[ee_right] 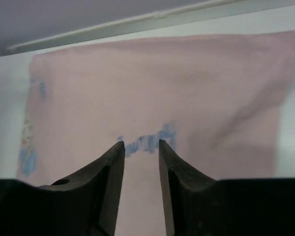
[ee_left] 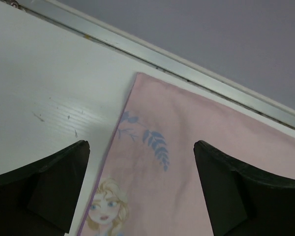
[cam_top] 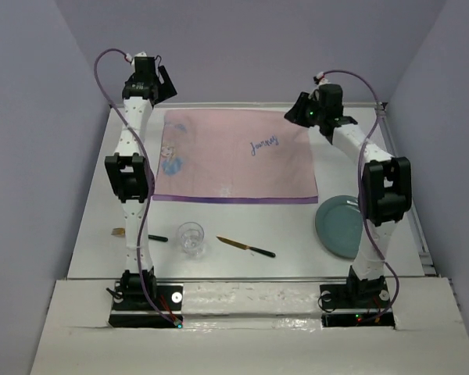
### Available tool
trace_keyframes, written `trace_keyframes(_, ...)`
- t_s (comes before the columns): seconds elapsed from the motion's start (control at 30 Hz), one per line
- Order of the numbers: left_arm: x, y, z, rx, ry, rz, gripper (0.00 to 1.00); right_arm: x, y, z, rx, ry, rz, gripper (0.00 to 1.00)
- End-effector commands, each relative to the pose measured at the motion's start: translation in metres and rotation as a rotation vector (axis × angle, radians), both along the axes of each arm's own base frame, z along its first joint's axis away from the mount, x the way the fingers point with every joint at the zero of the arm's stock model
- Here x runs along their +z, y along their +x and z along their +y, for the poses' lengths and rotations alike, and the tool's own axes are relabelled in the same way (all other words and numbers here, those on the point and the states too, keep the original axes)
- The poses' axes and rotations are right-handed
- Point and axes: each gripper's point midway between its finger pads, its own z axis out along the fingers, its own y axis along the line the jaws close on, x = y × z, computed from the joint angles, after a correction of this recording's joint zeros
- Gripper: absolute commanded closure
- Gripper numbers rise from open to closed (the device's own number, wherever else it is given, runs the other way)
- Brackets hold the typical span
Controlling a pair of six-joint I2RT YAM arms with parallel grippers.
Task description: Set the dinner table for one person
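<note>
The white dinner table carries a pink cloth with blue script, spread flat at the back. A teal plate lies at the right, partly behind my right arm. A clear glass and a black-handled knife lie near the front. A fork is partly hidden by my left arm. My left gripper hovers wide open and empty over the cloth's far left corner. My right gripper hovers over the cloth's far right corner, jaws a little apart and empty, with the script beyond them.
A metal rail runs along the table's far edge against the grey wall. Walls close in on the left and right. A small tan item lies by the left arm near the front left.
</note>
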Motion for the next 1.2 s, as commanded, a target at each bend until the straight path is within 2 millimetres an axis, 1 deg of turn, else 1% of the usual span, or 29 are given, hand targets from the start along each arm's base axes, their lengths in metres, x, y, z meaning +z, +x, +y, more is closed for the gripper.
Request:
trace_keyframes(0.0,0.189,-0.057,-0.013,-0.096,-0.057,-0.315,0.02,-0.031,-0.063,0.079,0.135,-0.065,0.003,0.76)
trace_keyframes(0.03,0.190,-0.065,-0.024,-0.143,-0.094,-0.325,0.03,-0.038,-0.073,0.081,0.133,-0.071,0.022,0.94)
trace_keyframes(0.07,0.241,-0.087,-0.013,-0.139,-0.099,-0.456,0.05,-0.026,-0.082,0.084,0.134,-0.056,-0.013,0.96)
trace_keyframes(0.1,0.237,-0.097,-0.014,-0.144,-0.110,-0.453,0.06,-0.028,-0.088,0.081,0.130,-0.057,-0.013,0.96)
trace_keyframes(0.13,0.225,-0.117,-0.015,-0.133,-0.124,-0.438,0.10,-0.031,-0.101,0.073,0.110,-0.072,0.000,0.94)
trace_keyframes(0.17,0.189,-0.118,-0.015,-0.123,-0.137,-0.359,0.10,-0.032,-0.107,0.068,0.097,-0.084,0.001,0.92)
trace_keyframes(0.2,0.168,-0.140,-0.016,-0.120,-0.146,-0.330,0.14,-0.032,-0.113,0.062,0.081,-0.096,0.003,0.89)
trace_keyframes(0.23,0.152,-0.150,-0.017,-0.109,-0.157,-0.302,0.17,-0.047,-0.124,0.051,0.048,-0.125,0.036,0.79)
trace_keyframes(0.27,0.139,-0.162,-0.016,-0.105,-0.157,-0.281,0.19,-0.048,-0.132,0.046,0.028,-0.129,0.044,0.72)
trace_keyframes(0.3,0.137,-0.178,-0.016,-0.105,-0.151,-0.289,0.20,-0.050,-0.138,0.040,0.008,-0.136,0.051,0.65)
trace_keyframes(0.33,0.088,-0.195,-0.010,-0.076,-0.130,-0.188,0.21,-0.055,-0.149,0.028,-0.036,-0.161,0.061,0.56)
trace_keyframes(0.37,0.070,-0.205,-0.008,-0.068,-0.122,-0.155,0.22,-0.058,-0.154,0.023,-0.058,-0.166,0.072,0.53)
trace_keyframes(0.4,0.058,-0.215,-0.007,-0.066,-0.119,-0.140,0.22,-0.063,-0.158,0.015,-0.091,-0.188,0.086,0.51)
trace_keyframes(0.43,0.018,-0.233,-0.006,-0.054,-0.116,-0.052,0.22,-0.066,-0.160,0.003,-0.132,-0.208,0.092,0.51)
trace_keyframes(0.47,0.006,-0.241,-0.005,-0.052,-0.109,-0.028,0.22,-0.077,-0.167,-0.001,-0.138,-0.228,0.113,0.50)
trace_keyframes(0.5,-0.009,-0.248,-0.003,-0.046,-0.106,0.003,0.21,-0.089,-0.174,-0.013,-0.158,-0.253,0.158,0.50)
trace_keyframes(0.53,-0.028,-0.258,-0.001,-0.034,-0.104,0.045,0.21,-0.095,-0.176,-0.021,-0.178,-0.265,0.176,0.50)
trace_keyframes(0.57,-0.035,-0.262,0.006,-0.002,-0.079,0.056,0.21,-0.098,-0.177,-0.027,-0.190,-0.269,0.185,0.50)
trace_keyframes(0.6,-0.043,-0.266,0.010,0.010,-0.065,0.062,0.21,-0.103,-0.179,-0.038,-0.214,-0.274,0.202,0.50)
trace_keyframes(0.63,-0.046,-0.266,0.014,0.028,-0.050,0.068,0.20,-0.102,-0.178,-0.043,-0.225,-0.278,0.206,0.50)
trace_keyframes(0.67,-0.053,-0.267,0.015,0.029,-0.051,0.088,0.20,-0.103,-0.179,-0.044,-0.228,-0.288,0.210,0.50)
trace_keyframes(0.77,-0.062,-0.266,0.017,0.035,-0.045,0.110,0.19,-0.104,-0.182,-0.052,-0.254,-0.320,0.228,0.50)
trace_keyframes(0.87,-0.079,-0.269,0.018,0.039,-0.039,0.157,0.19,-0.111,-0.188,-0.063,-0.293,-0.362,0.247,0.50)
trace_keyframes(0.9,-0.083,-0.271,0.018,0.039,-0.035,0.168,0.19,-0.114,-0.190,-0.070,-0.313,-0.372,0.263,0.46)
trace_keyframes(1.0,-0.093,-0.270,0.021,0.047,-0.026,0.193,0.19,-0.118,-0.192,-0.068,-0.311,-0.366,0.280,0.46)
trace_keyframes(1.07,-0.100,-0.269,0.021,0.043,-0.026,0.216,0.20,-0.118,-0.190,-0.075,-0.333,-0.355,0.287,0.46)
trace_keyframes(1.1,-0.108,-0.271,0.020,0.040,-0.028,0.241,0.22,-0.121,-0.191,-0.074,-0.326,-0.351,0.297,0.46)
trace_keyframes(1.17,-0.115,-0.272,0.019,0.040,-0.029,0.258,0.24,-0.123,-0.189,-0.079,-0.332,-0.334,0.307,0.48)
